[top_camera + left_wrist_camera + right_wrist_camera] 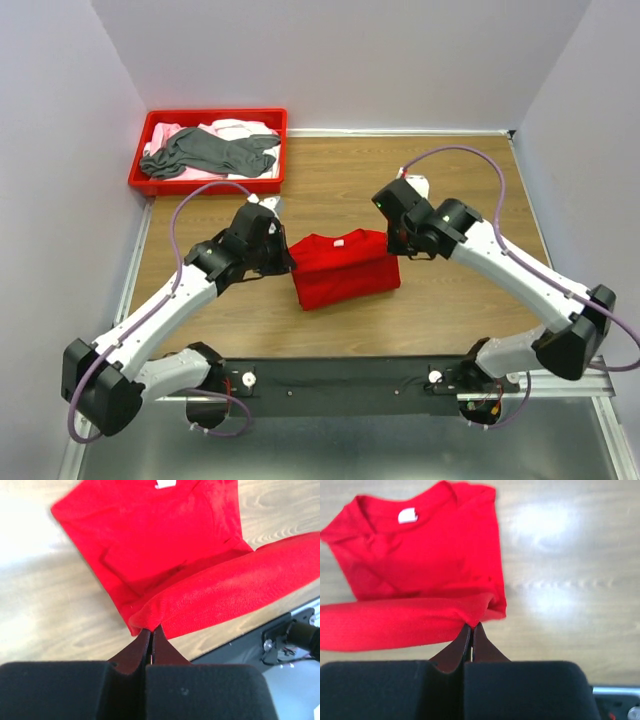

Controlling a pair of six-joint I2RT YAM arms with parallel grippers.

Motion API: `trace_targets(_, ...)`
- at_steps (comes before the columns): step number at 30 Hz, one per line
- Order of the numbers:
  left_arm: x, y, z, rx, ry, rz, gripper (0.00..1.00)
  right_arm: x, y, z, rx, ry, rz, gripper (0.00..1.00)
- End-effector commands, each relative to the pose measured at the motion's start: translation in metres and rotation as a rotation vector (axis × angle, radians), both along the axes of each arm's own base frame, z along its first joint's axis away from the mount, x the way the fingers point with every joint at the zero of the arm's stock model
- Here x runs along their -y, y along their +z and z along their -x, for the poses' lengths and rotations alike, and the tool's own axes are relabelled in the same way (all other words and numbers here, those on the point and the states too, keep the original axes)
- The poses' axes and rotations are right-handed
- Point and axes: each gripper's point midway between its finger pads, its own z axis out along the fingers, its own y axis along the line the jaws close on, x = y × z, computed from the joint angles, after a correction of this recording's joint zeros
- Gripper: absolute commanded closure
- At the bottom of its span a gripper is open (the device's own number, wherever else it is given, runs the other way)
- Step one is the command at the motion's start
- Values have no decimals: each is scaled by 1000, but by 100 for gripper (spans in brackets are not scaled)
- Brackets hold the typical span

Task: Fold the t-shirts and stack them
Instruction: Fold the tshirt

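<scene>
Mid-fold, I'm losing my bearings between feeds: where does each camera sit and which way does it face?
Top external: above and behind the bases, looking down on table, red t-shirt, red tray; both arms show.
Left wrist: on the left arm, looking down past the left jaws, shut on the t-shirt's raised edge.
Right wrist: on the right arm, looking down past the right jaws, shut on that edge.
Shared: all show the red t-shirt; both wrist views its white neck label.

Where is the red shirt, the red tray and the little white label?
red shirt [345,270], top view, middle of its folded front.
red tray [220,113], top view, on its far rim.
white label [408,516], right wrist view, middle of the label.
</scene>
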Motion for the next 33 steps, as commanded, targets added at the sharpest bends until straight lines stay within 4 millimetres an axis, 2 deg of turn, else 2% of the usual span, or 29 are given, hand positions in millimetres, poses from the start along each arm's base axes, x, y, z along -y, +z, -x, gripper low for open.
trace_targets(1,0,2,-18,56,-52,-14,100,0,-7,-34,24,59,53,99)
trace_targets(2,-2,-4,-23,45,-46,-27,100,-2,-13,-46,25,66,62,99)
trace_targets(5,-3,-17,-31,28,-38,-39,100,-7,-23,-61,11,88,61,99)
trace_targets(8,-12,-32,-43,10,0,-51,100,-11,-41,-85,4,105,82,99)
trace_targets(15,-27,-52,-67,1,74,-62,100,-10,-56,-124,28,124,99,99)
trace_targets(18,-30,-66,-79,-12,84,-69,100,-6,-70,-139,6,121,103,99)
trace_targets(20,-29,-75,-86,-22,82,-74,100,-8,-81,-149,1,128,98,99)
trace_targets(22,-28,-75,-96,-5,91,-73,100,-7,-89,-156,-1,138,89,99)
trace_targets(23,-29,-83,-99,-19,103,-81,100,-8,-91,-163,10,136,83,99)
trace_targets(28,-36,-103,-119,-22,154,-112,100,-10,-124,-184,-13,147,53,98)
trace_targets(31,-38,-109,-120,-27,164,-121,100,-14,-128,-189,0,159,41,99)
trace_targets(33,-39,-106,-120,-15,176,-116,100,-18,-127,-193,26,172,26,99)
